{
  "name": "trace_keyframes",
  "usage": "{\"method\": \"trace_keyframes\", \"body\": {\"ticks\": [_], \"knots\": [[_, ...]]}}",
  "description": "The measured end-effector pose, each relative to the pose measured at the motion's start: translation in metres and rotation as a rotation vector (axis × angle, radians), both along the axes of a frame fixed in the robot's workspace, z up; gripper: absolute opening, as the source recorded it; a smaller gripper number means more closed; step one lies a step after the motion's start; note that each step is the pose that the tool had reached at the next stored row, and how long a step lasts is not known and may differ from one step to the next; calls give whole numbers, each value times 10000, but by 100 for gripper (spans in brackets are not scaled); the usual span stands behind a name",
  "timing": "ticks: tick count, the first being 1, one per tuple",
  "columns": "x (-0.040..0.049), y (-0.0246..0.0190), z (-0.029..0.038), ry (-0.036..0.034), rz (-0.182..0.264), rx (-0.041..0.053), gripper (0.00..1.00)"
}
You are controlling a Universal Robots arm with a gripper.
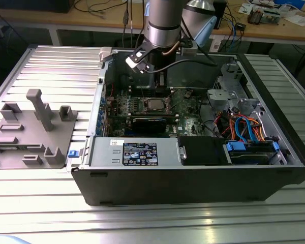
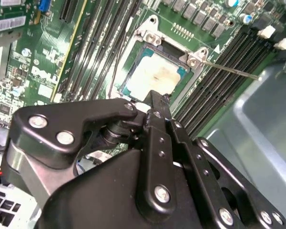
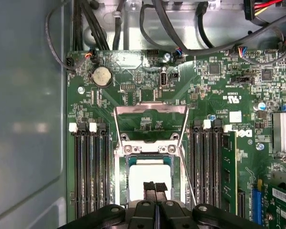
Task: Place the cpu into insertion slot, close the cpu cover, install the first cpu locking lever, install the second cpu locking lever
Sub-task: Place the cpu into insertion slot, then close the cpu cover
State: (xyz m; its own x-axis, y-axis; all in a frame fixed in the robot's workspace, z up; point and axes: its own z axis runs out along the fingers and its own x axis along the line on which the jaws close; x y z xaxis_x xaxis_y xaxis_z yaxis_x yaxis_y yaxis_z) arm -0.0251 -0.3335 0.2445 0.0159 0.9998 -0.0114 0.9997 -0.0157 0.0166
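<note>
**CPU seated; cover and levers not yet done.**

The cpu (image 3: 150, 177) lies flat in the insertion slot (image 1: 145, 105), just above the middle of the exterior view. The gripper (image 3: 155, 187) hovers right over it, its fingertips pressed together and, as far as the first wrist view lets me judge, holding nothing. The cpu cover (image 3: 150, 109) stands swung back off the socket. A thin locking lever (image 2: 229, 69) sticks out unlatched, so closing the cover and both lever steps remain.
</note>
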Motion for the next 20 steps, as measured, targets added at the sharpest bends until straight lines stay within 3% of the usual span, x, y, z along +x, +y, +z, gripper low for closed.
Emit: {"method": "trace_keyframes", "body": {"ticks": [4, 11, 20], "knots": [[22, -5, 33, 65, 1, 19, 11], [28, -8, 204, 70, 1, 27, 11], [29, -8, 209, 69, 1, 42, 11]]}}
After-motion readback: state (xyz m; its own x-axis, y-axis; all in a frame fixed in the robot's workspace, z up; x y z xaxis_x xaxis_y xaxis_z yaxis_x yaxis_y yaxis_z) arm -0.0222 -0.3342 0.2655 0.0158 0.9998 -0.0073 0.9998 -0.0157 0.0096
